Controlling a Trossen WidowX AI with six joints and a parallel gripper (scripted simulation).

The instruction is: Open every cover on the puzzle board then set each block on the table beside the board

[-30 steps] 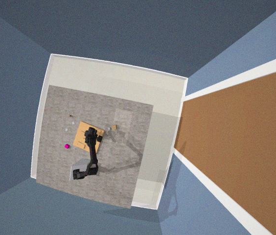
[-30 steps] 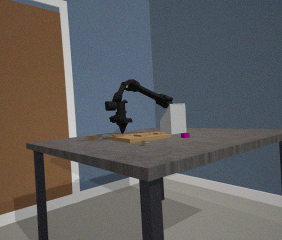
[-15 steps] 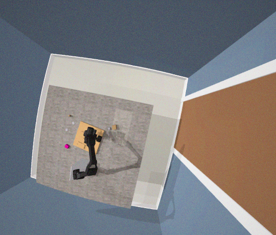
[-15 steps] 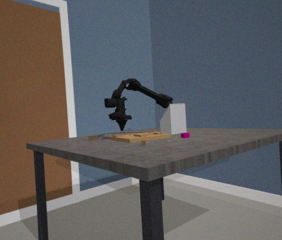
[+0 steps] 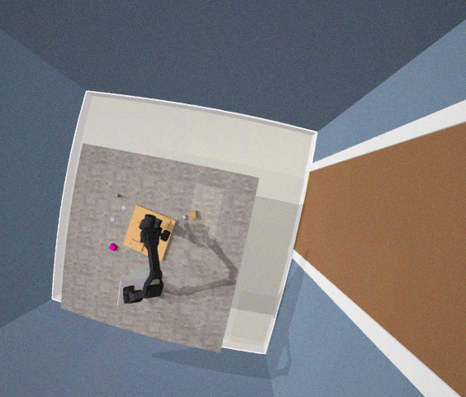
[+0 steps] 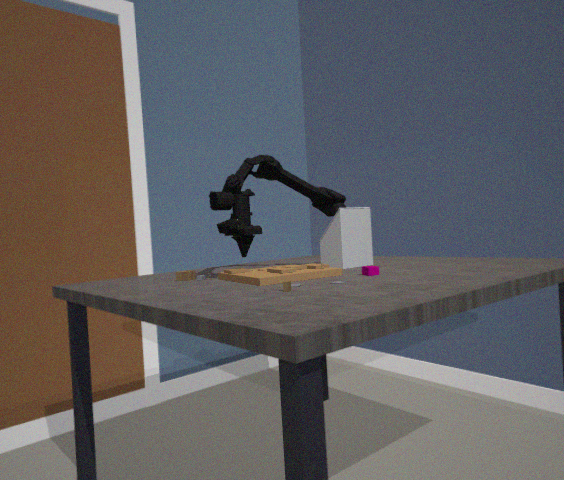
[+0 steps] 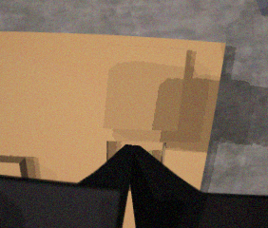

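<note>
The tan wooden puzzle board (image 5: pixel 138 212) (image 6: pixel 300 279) (image 7: pixel 53 95) lies on the table under the arm. My gripper (image 6: pixel 244 255) (image 7: pixel 131 152) is shut and empty, pointing down a little above the board. In the wrist view a well (image 7: pixel 112 151) lies behind the fingertips, mostly hidden; its contents cannot be told. A narrow dark strip (image 7: pixel 189 64) marks the board near its right edge. A raised cover shows at the left. A magenta block (image 5: pixel 112 246) (image 6: pixel 370 270) and a tan block (image 5: pixel 192 214) (image 6: pixel 185 275) rest on the table, clear of the board. Cover positions are unclear.
A small brown piece (image 5: pixel 117 195) (image 6: pixel 286 285) and two pale pieces (image 5: pixel 123 208) (image 5: pixel 112 219) lie beyond the board's left side in the top view. A small grey piece (image 5: pixel 184 217) lies beside the tan block. The white arm base (image 6: pixel 357 237) stands behind the board.
</note>
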